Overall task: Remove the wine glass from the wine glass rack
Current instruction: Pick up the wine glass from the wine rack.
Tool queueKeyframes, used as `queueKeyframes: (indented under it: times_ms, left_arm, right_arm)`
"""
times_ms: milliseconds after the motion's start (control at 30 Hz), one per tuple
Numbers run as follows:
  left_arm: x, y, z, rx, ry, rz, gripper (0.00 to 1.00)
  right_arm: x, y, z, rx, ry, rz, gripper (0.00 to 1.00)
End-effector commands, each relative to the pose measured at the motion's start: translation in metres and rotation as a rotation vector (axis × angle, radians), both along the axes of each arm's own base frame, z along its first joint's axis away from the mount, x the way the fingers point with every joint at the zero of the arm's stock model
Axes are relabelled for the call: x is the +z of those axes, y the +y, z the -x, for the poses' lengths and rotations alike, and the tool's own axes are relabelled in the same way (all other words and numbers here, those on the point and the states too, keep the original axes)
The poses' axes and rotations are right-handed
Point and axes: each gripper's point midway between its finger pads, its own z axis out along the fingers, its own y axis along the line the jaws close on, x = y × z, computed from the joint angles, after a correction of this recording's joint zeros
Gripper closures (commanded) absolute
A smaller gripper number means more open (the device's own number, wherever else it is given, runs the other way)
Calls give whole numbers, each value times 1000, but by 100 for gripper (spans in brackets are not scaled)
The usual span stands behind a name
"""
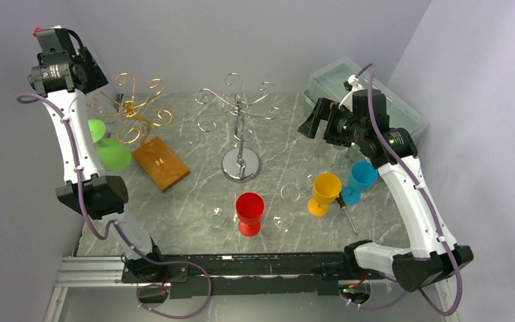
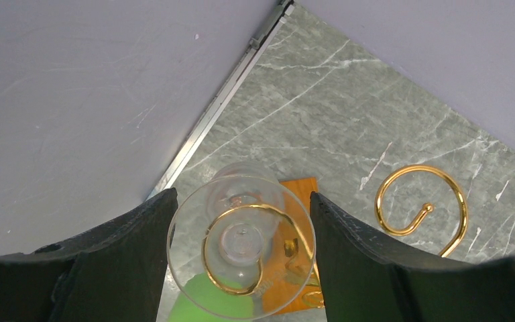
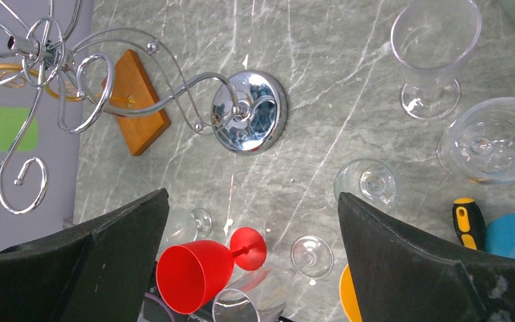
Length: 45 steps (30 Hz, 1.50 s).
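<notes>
While the left gripper (image 2: 241, 194) hovers high over the gold wine glass rack (image 1: 133, 107), a clear wine glass (image 2: 241, 241) hangs foot-up from one gold curl, squarely between the fingers (image 2: 127, 255). The foot's rim meets both inner finger edges with no gap to spare. The fingers stand apart, but whether they press on the glass cannot be told. To the left of the fingers, the grey wall (image 2: 74, 100) runs close along the edge of the table (image 2: 375, 100). Open marble lies only to their right, where another arm of the rack curls. A green goblet (image 2: 204, 305) shows beneath the glass.

Across the table, the right gripper (image 3: 252, 194) hangs in the air with its fingers spread wide and nothing between them. Beyond its fingertips stands the chrome rack (image 3: 249, 111), its looping arms reaching past the left finger. A red goblet (image 3: 191, 275) sits below the gap, nearer the left finger. To the right finger's side the table is crowded with clear glasses, a screwdriver (image 3: 468, 221) and a blue goblet (image 3: 513, 235). Bare marble remains between the fingertips and the chrome base.
</notes>
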Motion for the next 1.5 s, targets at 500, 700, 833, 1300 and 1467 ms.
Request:
queueKeyframes:
  times_ms: [500,700,833,1300,1467]
  left_arm:
    - [41,-31,-8,-56,-121,-58,55]
    - [42,-38,3,-63,-112,-50,55]
    - [41,-40,11,-60,-103,-44,55]
    - [37,-44,37,-40,-73,-34,57]
    - [40,-44,46,-29,-71,-40,57]
  right_arm:
    - [7,6,-6,19,-41,-16,0]
    - [8,6,-5,20,-43,-20,0]
    - [8,6,-4,23,-43,-23,0]
    - [5,9,-3,34,-39,-26,0]
    - [5,11,-2,38,-36,-25,0]
